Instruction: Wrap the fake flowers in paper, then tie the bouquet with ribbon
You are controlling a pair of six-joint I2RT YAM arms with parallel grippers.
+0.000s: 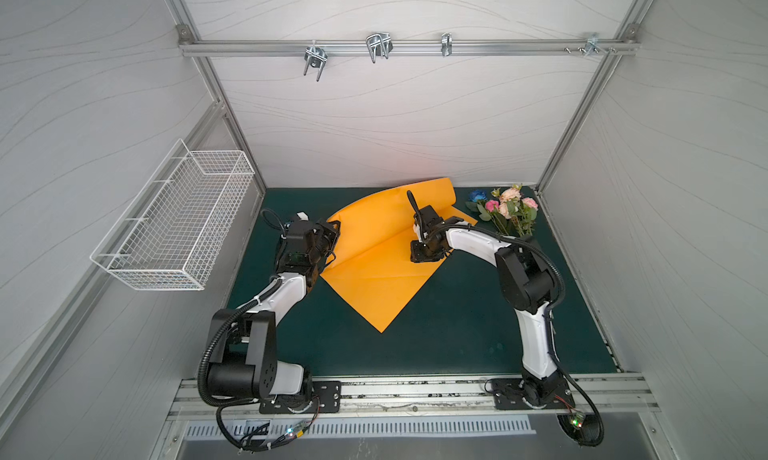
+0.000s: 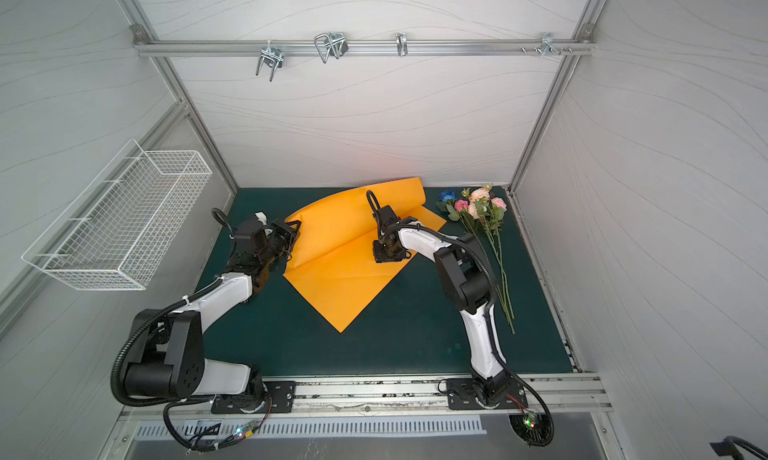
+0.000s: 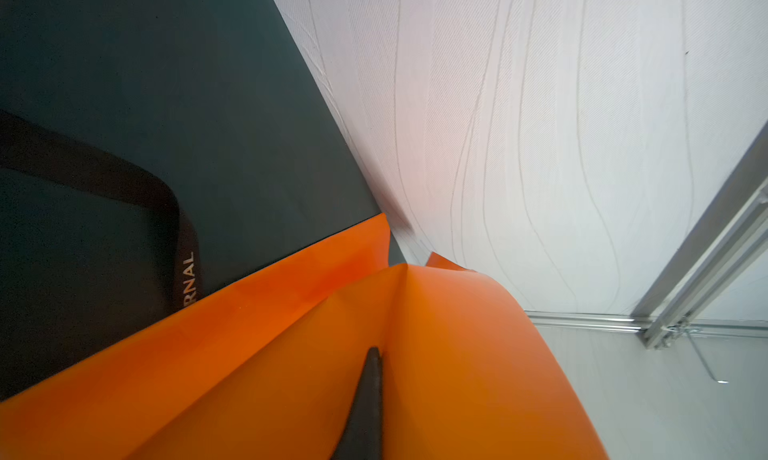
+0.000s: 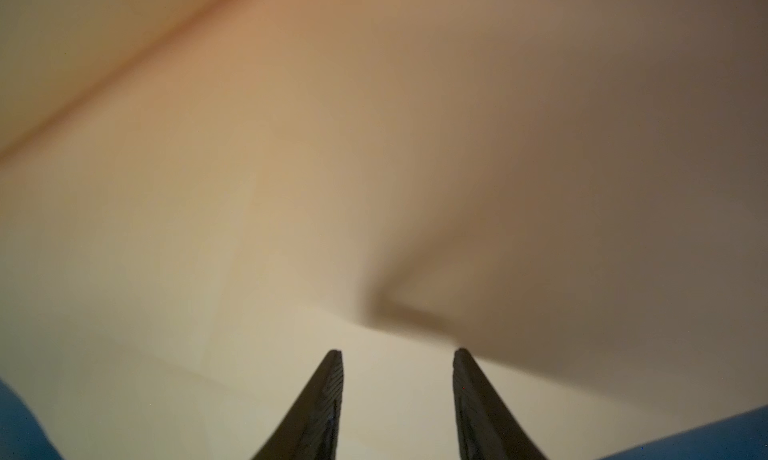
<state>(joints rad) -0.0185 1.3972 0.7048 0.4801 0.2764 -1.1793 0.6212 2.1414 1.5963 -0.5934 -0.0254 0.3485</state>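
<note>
The bouquet of fake flowers (image 1: 505, 207) (image 2: 478, 206) lies on the mat at the back right, with pink, peach and blue blossoms toward the back wall. Its long green stems run forward past the right arm. An orange paper sheet (image 1: 374, 283) (image 2: 336, 287) lies in the middle with its far half lifted and curled. My left gripper (image 1: 331, 234) (image 2: 293, 233) (image 3: 380, 350) is shut on the sheet's left edge; the paper hides one finger. My right gripper (image 1: 424, 255) (image 2: 388, 254) (image 4: 397, 352) points down close over the sheet, open, nothing between its fingers.
A black printed ribbon (image 3: 183, 237) lies on the dark green mat (image 1: 457, 333) beside the sheet's left edge. A white wire basket (image 1: 183, 216) hangs on the left wall. Metal hooks (image 1: 378, 46) hang from the rail on the back wall. Walls close in on three sides.
</note>
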